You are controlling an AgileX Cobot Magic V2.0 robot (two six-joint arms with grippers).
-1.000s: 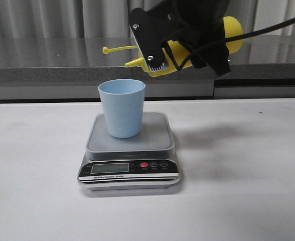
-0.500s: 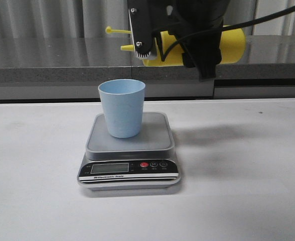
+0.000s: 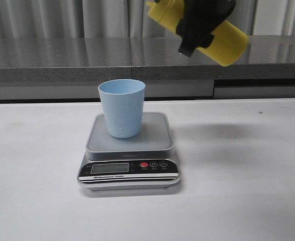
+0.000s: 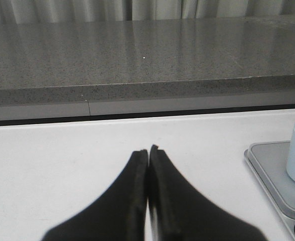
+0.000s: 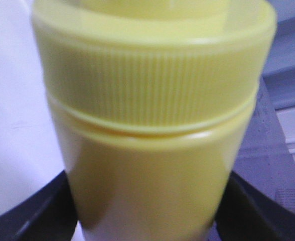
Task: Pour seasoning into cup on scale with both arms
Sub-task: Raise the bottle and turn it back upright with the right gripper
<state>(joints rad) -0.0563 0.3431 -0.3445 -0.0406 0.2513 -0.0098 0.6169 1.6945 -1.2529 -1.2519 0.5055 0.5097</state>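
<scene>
At the frame's top right, the right gripper (image 3: 203,22) clamps the tilted bottle (image 3: 228,41). The cup (image 3: 121,108) stands on the scale (image 3: 129,153), centre. The left gripper (image 4: 148,153) is closed, empty.

The right gripper (image 3: 203,22) is gripping the yellow seasoning bottle (image 3: 228,42) at one o'clock, tilted. The blue cup (image 3: 121,108) is standing upright on the scale (image 3: 130,150) at centre.

Legible text: "Electronic Scale" (scale (image 3: 129,145) label)
</scene>
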